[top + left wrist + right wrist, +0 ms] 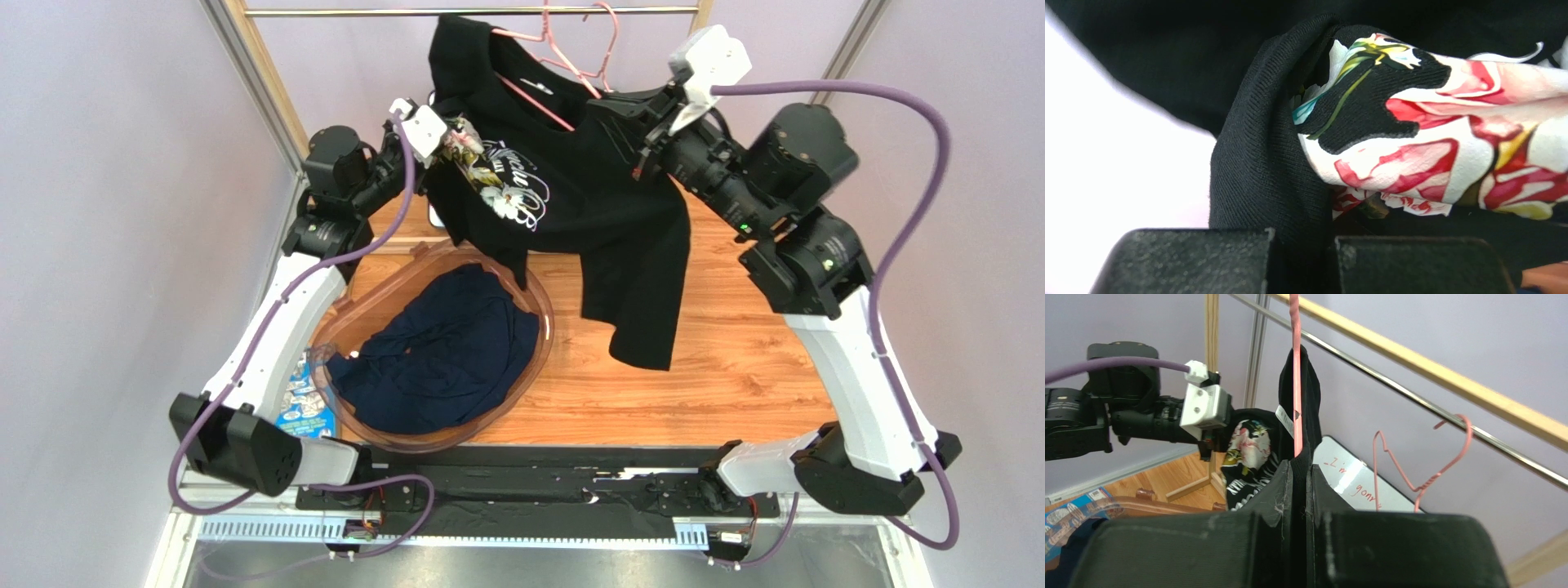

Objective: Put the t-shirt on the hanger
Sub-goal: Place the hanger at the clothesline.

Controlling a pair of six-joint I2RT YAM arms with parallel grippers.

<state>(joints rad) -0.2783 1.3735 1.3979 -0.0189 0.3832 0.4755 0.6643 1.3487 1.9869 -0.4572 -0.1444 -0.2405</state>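
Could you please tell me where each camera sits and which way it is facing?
Top external: above and behind the arms, looking down at the table, basket and t-shirt; both arms show.
Left wrist: on the left arm, close against the t-shirt's flowered print; left gripper at the bottom edge.
Right wrist: looks upward along the hanger toward the rail; right gripper below.
Shared: top and right wrist views both show the left gripper holding the t-shirt.

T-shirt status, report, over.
Left gripper shut on the t-shirt at the print. Right gripper shut on the hanger, black fabric alongside. T-shirt aloft between both arms. Second hanger hooked on the rail nearby.
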